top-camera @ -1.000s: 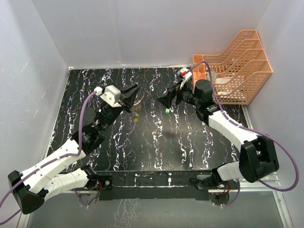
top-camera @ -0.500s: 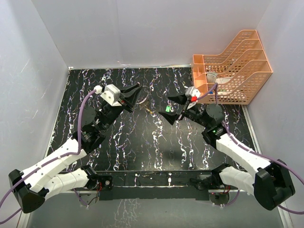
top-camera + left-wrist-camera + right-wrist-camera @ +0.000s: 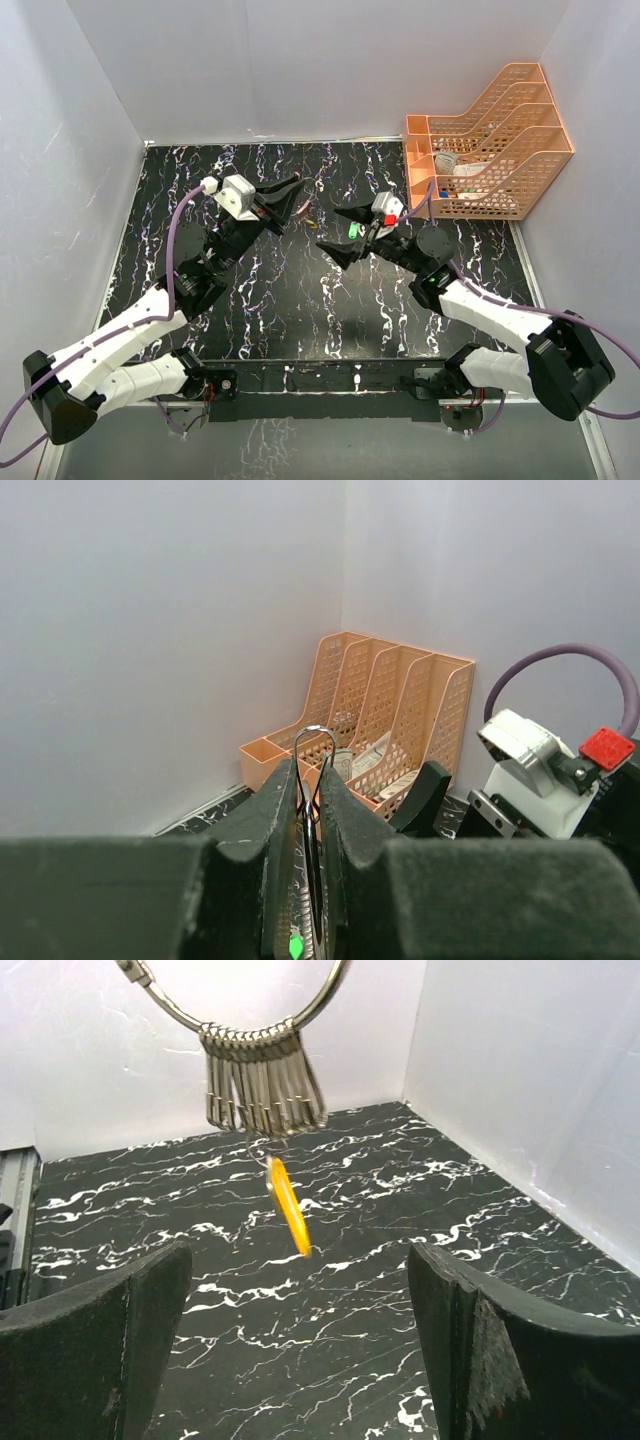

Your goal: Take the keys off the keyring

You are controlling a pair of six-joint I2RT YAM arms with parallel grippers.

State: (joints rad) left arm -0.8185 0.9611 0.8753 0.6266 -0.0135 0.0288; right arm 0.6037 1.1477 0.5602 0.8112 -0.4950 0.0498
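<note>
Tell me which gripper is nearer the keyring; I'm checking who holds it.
Left. The left gripper is shut on the keyring; the right gripper stands open, apart from it, facing the hanging key.

Yellow key hangs below keyring (image 3: 152, 988), seemingly before right gripper (image 3: 295, 1250).

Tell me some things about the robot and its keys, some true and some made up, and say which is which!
1. The left tool is pinched shut on the keyring. True.
2. The right tool is squeezing the yellow key. False: its fingers stand wide open, and the yellow key dangles free in front of them.
3. A bunch of metal clips hangs from the keyring. True.
4. The orange rack stands next to the left tool. False: it stands at the far right, nearer the right tool.
</note>
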